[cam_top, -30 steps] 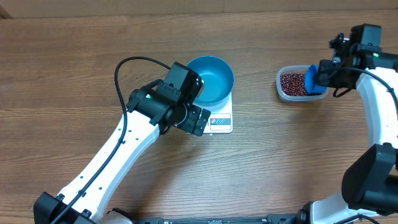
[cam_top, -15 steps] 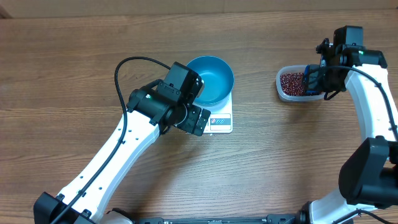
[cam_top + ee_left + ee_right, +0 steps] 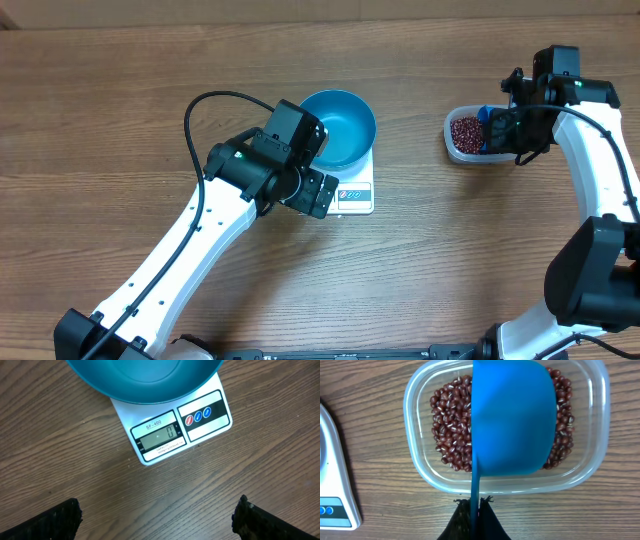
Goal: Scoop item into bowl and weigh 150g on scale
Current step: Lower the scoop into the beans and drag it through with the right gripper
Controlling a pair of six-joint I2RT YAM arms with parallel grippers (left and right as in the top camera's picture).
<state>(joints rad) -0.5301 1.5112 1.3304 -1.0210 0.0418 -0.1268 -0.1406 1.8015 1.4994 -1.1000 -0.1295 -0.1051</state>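
- While the right tool (image 3: 476,508) is clamped shut on the thin handle of a small blue scoop (image 3: 512,415), the scoop's cup hangs over the clear tub (image 3: 420,467) just ahead of the fingertips. It covers the middle and right of the beans (image 3: 451,422).
- Whether the cup touches the beans, or carries any, cannot be made out, because only its smooth blue outer side faces the wrist camera.
- The beans lie in the tub, showing to the left of the cup and in a narrow strip along its right side.
- Off to the left of the right tool, a corner of the white scale (image 3: 337,470) is cut off by the frame edge.
- The left tool (image 3: 159,520) stands wide open with nothing between its fingers (image 3: 60,520). Only their dark tips show, at the bottom corners of its wrist view.
- Ahead of the left tool the scale sits flat on the bench (image 3: 450,250), its display (image 3: 159,436) turned toward the tool and reading zero.
- Beyond the display, the bowl (image 3: 145,380) rests on the scale's platform, and the top of the wrist view cuts most of it away.
- From overhead the bowl's inside shows plain blue, and the left arm hides the near left part of the scale.
- The tub lies well apart from the scale, on the right tool's side.
- The bench is brown wood grain and fills both wrist views to their edges.
- A black cable (image 3: 200,110) loops above the left arm.
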